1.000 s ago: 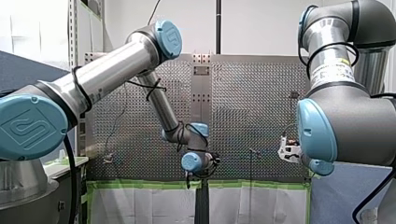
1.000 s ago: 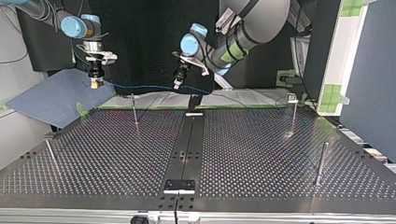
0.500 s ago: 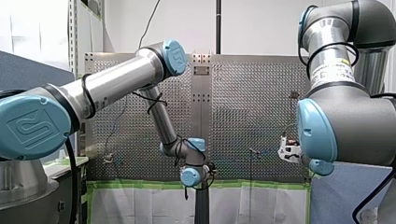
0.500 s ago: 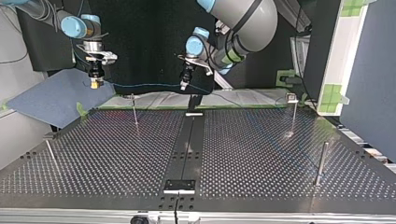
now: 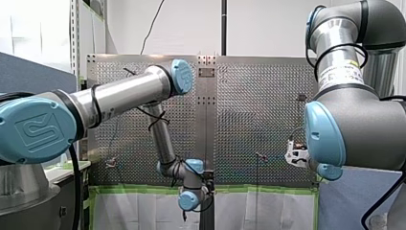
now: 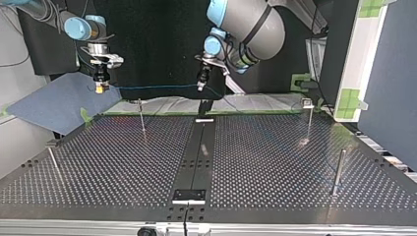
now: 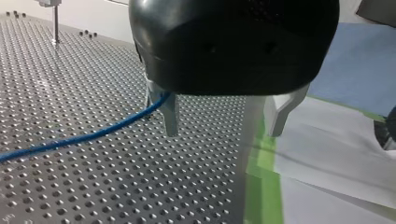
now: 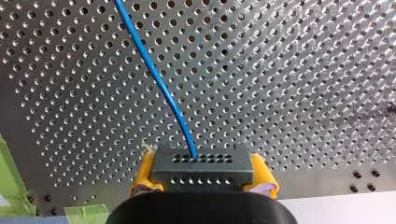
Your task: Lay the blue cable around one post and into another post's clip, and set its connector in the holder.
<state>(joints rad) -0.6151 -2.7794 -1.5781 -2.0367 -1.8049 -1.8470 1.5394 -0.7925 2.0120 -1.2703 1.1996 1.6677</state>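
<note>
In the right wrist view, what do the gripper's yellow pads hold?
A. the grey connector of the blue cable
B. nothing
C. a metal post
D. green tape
A: the yellow pads of my right gripper clamp the grey connector from both sides, and the blue cable runs out of it.

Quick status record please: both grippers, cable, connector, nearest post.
right gripper: shut on the connector, yellow pads either side
left gripper: at the blue cable, near the top view's middle
connector: metal block, blue cable leaving its perforated face
blue cable: strung in air between the two grippers
post: upright under that span, blue cable not around it
</note>
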